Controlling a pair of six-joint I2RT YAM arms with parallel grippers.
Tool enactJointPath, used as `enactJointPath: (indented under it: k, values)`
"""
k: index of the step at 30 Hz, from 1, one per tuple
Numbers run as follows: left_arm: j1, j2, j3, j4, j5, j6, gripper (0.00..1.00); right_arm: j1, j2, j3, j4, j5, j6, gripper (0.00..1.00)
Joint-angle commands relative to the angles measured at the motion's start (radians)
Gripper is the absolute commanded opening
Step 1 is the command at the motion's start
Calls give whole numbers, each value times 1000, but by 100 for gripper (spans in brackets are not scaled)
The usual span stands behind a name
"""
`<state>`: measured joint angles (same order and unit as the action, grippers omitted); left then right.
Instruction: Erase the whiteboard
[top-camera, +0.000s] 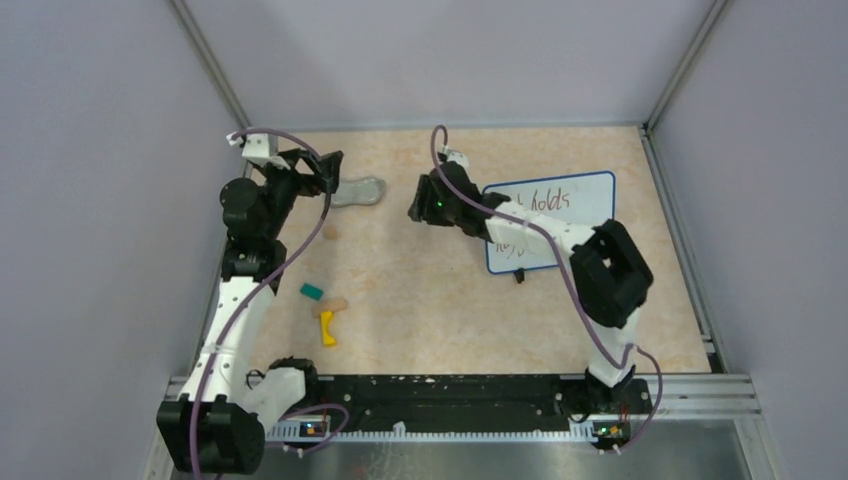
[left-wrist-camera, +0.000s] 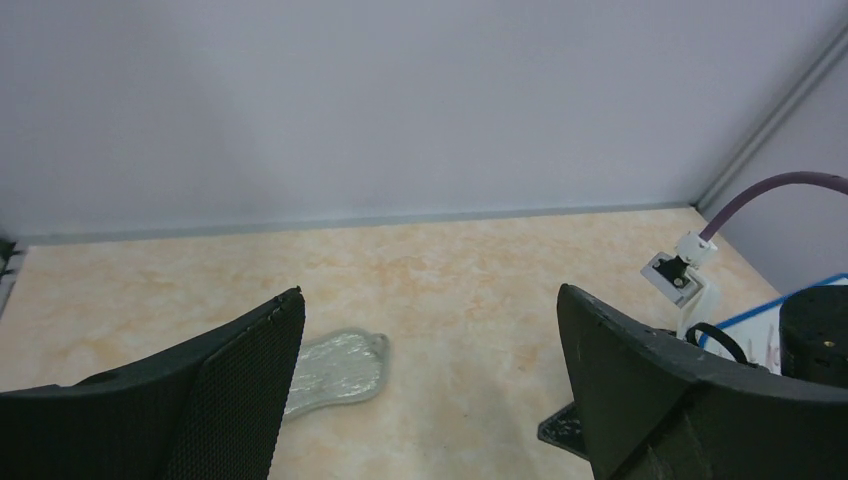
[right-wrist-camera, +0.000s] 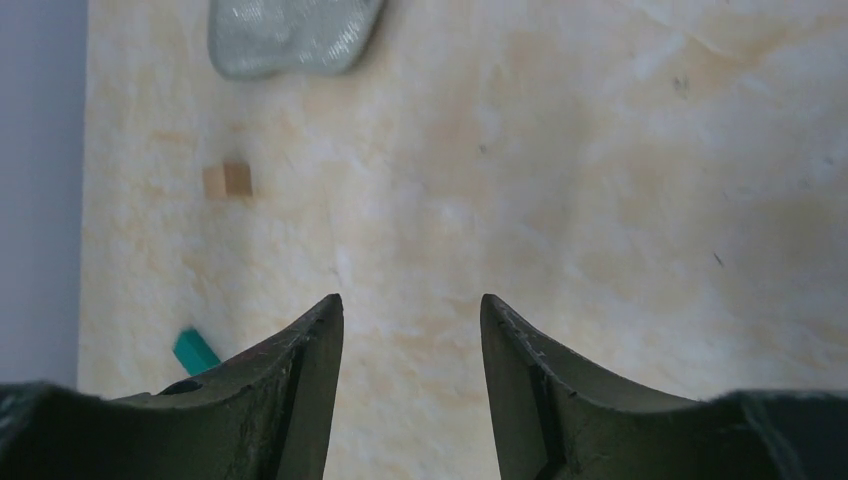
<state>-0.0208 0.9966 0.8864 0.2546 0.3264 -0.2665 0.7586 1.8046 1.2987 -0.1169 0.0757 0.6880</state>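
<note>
The whiteboard (top-camera: 560, 215) has a blue frame and dark writing; it lies at the right of the table, partly under my right arm. Its corner shows in the left wrist view (left-wrist-camera: 775, 312). A grey silvery eraser pad (top-camera: 358, 190) lies flat at the back, left of centre; it also shows in the left wrist view (left-wrist-camera: 335, 368) and the right wrist view (right-wrist-camera: 290, 35). My left gripper (top-camera: 328, 168) is open and empty, high up near the pad's left end (left-wrist-camera: 430, 292). My right gripper (top-camera: 416, 208) is open and empty (right-wrist-camera: 411, 298), over bare table between pad and board.
A teal block (top-camera: 312, 291), a tan block (top-camera: 337, 304) and a yellow piece (top-camera: 327, 328) lie near the left arm. A small wooden block (top-camera: 329, 232) lies below the pad. A small black part (top-camera: 519, 276) sits at the board's near edge. Walls enclose the table.
</note>
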Motion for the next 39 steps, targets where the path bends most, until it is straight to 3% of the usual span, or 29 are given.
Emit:
enactJointPath:
  k: [1,7,17,26,33,39]
  values:
    - [3,-16,26,-72,-189,22,99,60,185,304,-183,209,180,53]
    - [5,-4,43,-71,-114,32,99,62,435,575,-290,248,345,55]
    - [5,21,50,-50,-9,10,99,63,741,955,-278,160,383,56]
    - [5,26,56,-51,18,6,99,59,835,964,-134,147,526,54]
    - [5,33,58,-51,26,3,99,47,894,1034,-147,195,559,38]
    - [6,41,61,-50,37,0,99,33,901,1029,-137,192,558,8]
